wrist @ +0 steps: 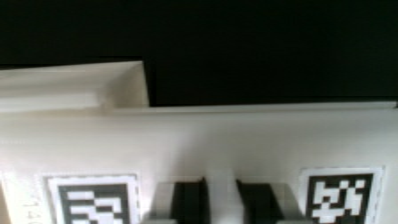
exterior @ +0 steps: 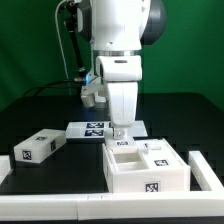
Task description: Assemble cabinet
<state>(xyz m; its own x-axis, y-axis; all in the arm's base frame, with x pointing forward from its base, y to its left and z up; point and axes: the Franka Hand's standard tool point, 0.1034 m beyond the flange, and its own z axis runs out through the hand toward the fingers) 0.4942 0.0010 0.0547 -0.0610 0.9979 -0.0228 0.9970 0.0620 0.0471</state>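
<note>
The cabinet (exterior: 146, 168) is a white boxy frame with inner compartments and a tag on its front, standing on the black table at front centre. My gripper (exterior: 120, 134) comes straight down onto a thin strip of the frame on the exterior view's left side. In the wrist view my gripper (wrist: 221, 205) shows two dark fingers (wrist: 187, 203) pinched on a thin white strip of the cabinet (wrist: 196, 140), with a tag on either side. A loose drawer block (exterior: 36, 148) with a tag lies apart toward the exterior view's left.
The marker board (exterior: 92, 127) lies flat behind the frame, partly hidden by the arm. Another white part (exterior: 205, 170) sits at the exterior view's right, next to the frame. A white ledge (exterior: 60, 212) runs along the front edge.
</note>
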